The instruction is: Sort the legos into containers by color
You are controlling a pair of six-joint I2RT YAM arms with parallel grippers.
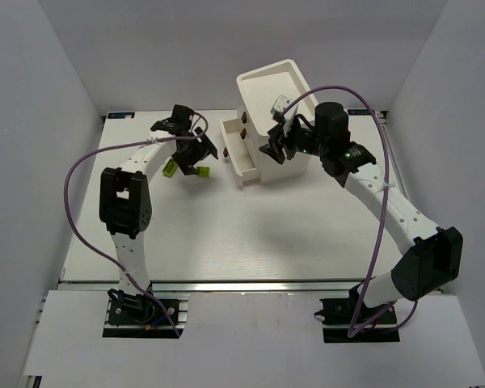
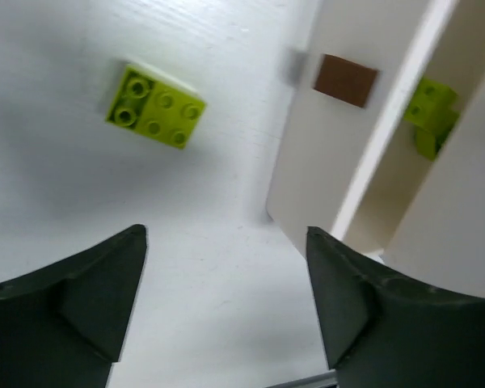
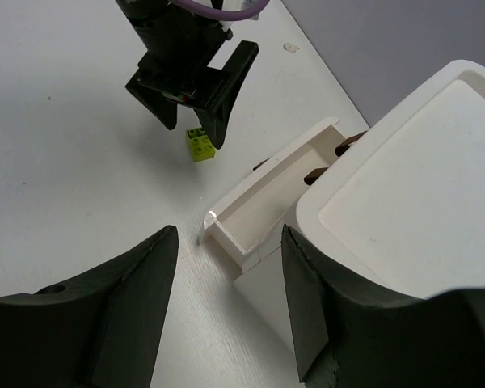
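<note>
The left gripper (image 2: 225, 242) hangs over the white table (image 1: 226, 234) with its two dark fingers spread wide and nothing between them, just left of the tall white boxy cabinet (image 1: 271, 85). A small yellow-green studded plastic brick (image 2: 155, 117) lies flat on the table with its studs up, close by on the gripper's left and not touching either finger. One of the cabinet's shallow white drawers (image 1: 244, 166), each with a dark brown rectangular knob (image 2: 345, 81), stands pulled out toward the left. A second yellow-green brick (image 2: 431, 113) sits inside one of them, though I cannot tell which tier. The right gripper (image 3: 228, 242) is likewise parted and empty, held above the cabinet's near side and looking across the open drawer. No dark green or purple bricks can be made out in any view. The step in hand seems to be the pick of the loose yellow-green brick, meant for the drawer that holds its match. The next move calls for the left gripper to shift left until the brick lies between its fingers, then turn to straddle the narrow sides, descend to the table and close. The lift that follows must clear the drawer front before the brick is carried right and released over the compartment holding the same colour.
</note>
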